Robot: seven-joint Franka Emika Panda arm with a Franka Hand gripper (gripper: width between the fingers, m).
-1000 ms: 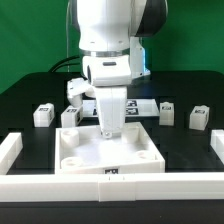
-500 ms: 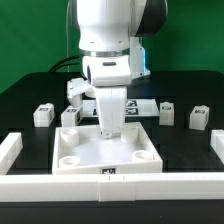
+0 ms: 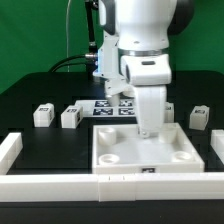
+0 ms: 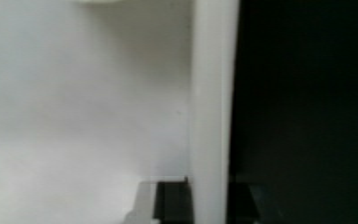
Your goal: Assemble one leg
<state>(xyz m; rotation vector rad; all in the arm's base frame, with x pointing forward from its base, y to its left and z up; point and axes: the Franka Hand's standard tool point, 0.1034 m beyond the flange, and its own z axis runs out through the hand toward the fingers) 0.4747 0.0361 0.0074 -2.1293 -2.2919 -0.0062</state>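
Note:
The large white square panel (image 3: 140, 153) with corner sockets lies flat on the black table. My gripper (image 3: 148, 130) stands upright over the panel's far edge and is shut on that edge wall. In the wrist view, the dark fingers (image 4: 171, 203) sit on either side of the panel's thin white rim (image 4: 211, 100), with my gripper (image 4: 211, 203) astride it. Small white legs with square tags stand apart on the table: two toward the exterior view's left (image 3: 42, 114) (image 3: 70, 117) and two toward its right (image 3: 198, 117). None is held.
Long white bars frame the work area along the front (image 3: 70, 186), the exterior view's left (image 3: 9, 150) and its right (image 3: 216, 148). The marker board (image 3: 106, 108) lies behind the panel. Cables hang behind the arm.
The gripper and the panel have moved together toward the exterior view's right. The panel now sits nearer the right bar. The legs have not moved.

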